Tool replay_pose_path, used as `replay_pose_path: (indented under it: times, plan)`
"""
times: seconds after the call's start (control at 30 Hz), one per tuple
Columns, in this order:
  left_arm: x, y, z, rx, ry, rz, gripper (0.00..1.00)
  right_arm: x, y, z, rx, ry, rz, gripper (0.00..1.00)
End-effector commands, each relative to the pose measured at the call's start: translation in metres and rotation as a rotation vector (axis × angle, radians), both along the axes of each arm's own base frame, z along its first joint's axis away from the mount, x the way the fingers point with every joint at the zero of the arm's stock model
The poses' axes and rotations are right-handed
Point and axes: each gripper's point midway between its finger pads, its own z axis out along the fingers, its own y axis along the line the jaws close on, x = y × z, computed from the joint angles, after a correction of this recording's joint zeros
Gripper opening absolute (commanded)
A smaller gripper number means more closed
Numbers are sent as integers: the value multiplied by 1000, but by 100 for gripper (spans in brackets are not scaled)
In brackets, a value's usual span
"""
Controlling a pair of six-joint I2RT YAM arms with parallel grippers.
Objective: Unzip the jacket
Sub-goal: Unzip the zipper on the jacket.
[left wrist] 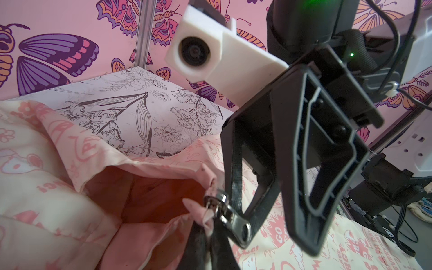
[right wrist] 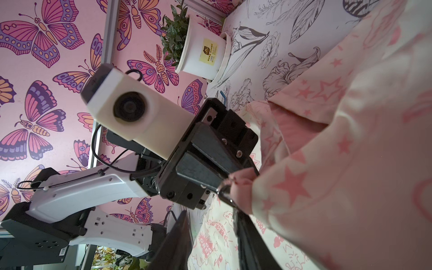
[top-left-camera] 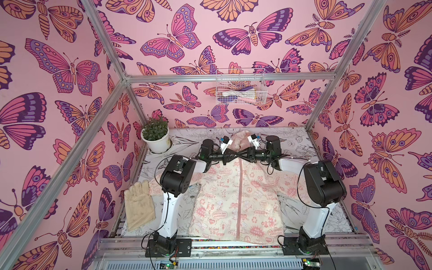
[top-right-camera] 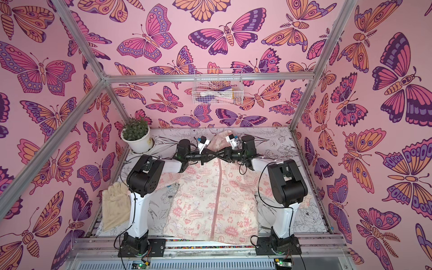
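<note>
lying front-up on the worktop (top-left-camera: 299,145), the jacket (top-left-camera: 236,203) is seen in both top views with its hem toward the arm bases and its hood (top-left-camera: 240,140) toward the far wall. the pink zipper (top-left-camera: 239,198) is closed along its whole visible length. both end effectors are positioned over the collar, at the top of the zipper, their tips almost crossing.

the left end effector (right wrist: 230,181) is clamped together on a fold of pink collar fabric just beside the slider. the right end effector (left wrist: 281,238) is held with its fingers apart. the metal zipper pull (left wrist: 236,225) is seen lying against the thinner finger (left wrist: 236,182), and the broader finger appears clear of it, though real contact cannot be made out from this close, skewed view. pink lining (left wrist: 149,194) is exposed inside the open neck.

a beige glove (top-left-camera: 139,208) is laid flat near the left arm's base, just beside a jacket sleeve. a potted plant (top-left-camera: 157,138) is placed in the far corner on the left side, and a wire basket (top-left-camera: 240,87) is hung on the far wall.
</note>
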Motion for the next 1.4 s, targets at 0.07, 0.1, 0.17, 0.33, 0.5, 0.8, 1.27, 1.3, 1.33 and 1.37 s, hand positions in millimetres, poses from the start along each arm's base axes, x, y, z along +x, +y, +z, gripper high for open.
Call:
replay_pose_path:
  times: [0.07, 0.1, 0.17, 0.33, 0.5, 0.8, 1.27, 1.3, 1.33, 1.37]
  plan:
    - [-10, -5, 17, -12, -44, -32, 0, 11, 1, 4, 8, -17, -7, 33]
    - [-10, -5, 17, -11, -45, -32, 0, 12, 1, 3, 6, -13, -12, 33]
    - [-10, -5, 17, -11, -44, -31, 0, 13, 1, 1, 3, -7, -18, 31]
    - [-11, -5, 17, -5, -47, -33, 0, 15, 0, -4, -8, 9, -29, 27]
    - [-11, -5, 17, -2, -49, -33, 0, 17, -1, -8, -24, 24, -40, 20]
    - [-10, -1, 17, 36, -93, 1, 45, 22, -5, -18, -85, 57, -78, 0]
    - [-25, 61, 39, 281, -243, -17, 70, 21, -11, -14, -127, -40, -20, 0]
    - [-26, 58, 44, 272, -251, -37, 52, 19, -12, -14, -136, -55, -9, 0]
    - [-27, 55, 45, 273, -253, -55, 43, 17, -12, -14, -146, -67, 2, 0]
    - [-29, 51, 43, 285, -253, -79, 44, 15, -12, -14, -155, -83, 17, 0]
